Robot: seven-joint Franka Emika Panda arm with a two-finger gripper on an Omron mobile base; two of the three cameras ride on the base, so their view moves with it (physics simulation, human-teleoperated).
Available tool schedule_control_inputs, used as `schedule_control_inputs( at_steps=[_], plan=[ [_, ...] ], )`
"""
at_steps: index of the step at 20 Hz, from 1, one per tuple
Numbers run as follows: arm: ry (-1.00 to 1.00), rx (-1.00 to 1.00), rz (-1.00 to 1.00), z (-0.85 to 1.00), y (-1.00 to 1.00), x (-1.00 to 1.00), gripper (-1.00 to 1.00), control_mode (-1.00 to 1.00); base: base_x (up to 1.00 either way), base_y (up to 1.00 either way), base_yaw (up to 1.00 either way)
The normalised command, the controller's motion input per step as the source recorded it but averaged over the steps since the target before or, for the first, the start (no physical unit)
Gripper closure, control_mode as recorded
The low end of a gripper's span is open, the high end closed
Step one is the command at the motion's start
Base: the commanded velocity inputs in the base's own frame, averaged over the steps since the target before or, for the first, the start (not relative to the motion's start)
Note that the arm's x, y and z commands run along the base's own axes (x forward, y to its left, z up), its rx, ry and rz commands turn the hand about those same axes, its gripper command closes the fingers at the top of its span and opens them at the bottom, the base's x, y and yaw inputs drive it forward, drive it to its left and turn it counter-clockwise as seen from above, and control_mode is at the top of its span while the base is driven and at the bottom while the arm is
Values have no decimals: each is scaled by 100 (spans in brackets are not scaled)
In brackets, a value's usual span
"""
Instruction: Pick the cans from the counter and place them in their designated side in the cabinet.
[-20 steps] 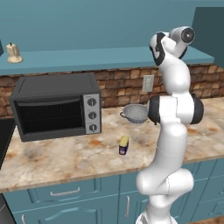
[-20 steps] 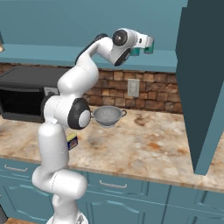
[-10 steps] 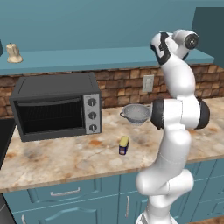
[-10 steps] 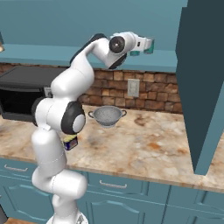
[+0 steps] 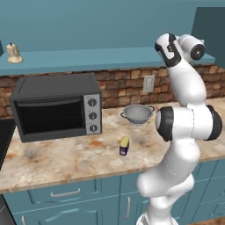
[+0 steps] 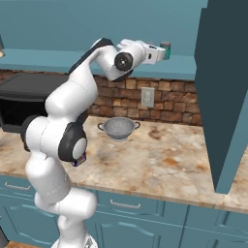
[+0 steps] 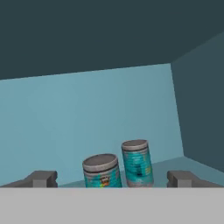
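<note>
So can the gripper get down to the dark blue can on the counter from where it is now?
Probably yes. The gripper is open up at the cabinet beside two teal cans, holding nothing. The dark blue can stands alone on the counter, apart from the colander and microwave.

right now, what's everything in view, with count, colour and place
teal cans: two, silvery tops, on the cabinet shelf ahead of the hand
dark blue can: one, yellow top, on the counter in front of the colander
colander: one, steel, on the counter by the brick wall
microwave: one, black, left on the counter
cabinet: one, teal, above the brick wall
pale figure: one, left on the cabinet shelf
end effector: one, dark fingers, open, at the shelf
</note>
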Motion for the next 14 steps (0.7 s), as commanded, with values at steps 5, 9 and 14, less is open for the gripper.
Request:
schedule_control_inputs(
  at_steps=[5, 9, 14],
  plan=[
    [0, 0, 0, 0, 5, -42, -100, -100, 0, 0, 0],
    [4, 0, 3, 0, 7, -39, -100, -100, 0, 0, 0],
    [8, 0, 8, 1, 5, -47, -100, -100, 0, 0, 0]
  ],
)
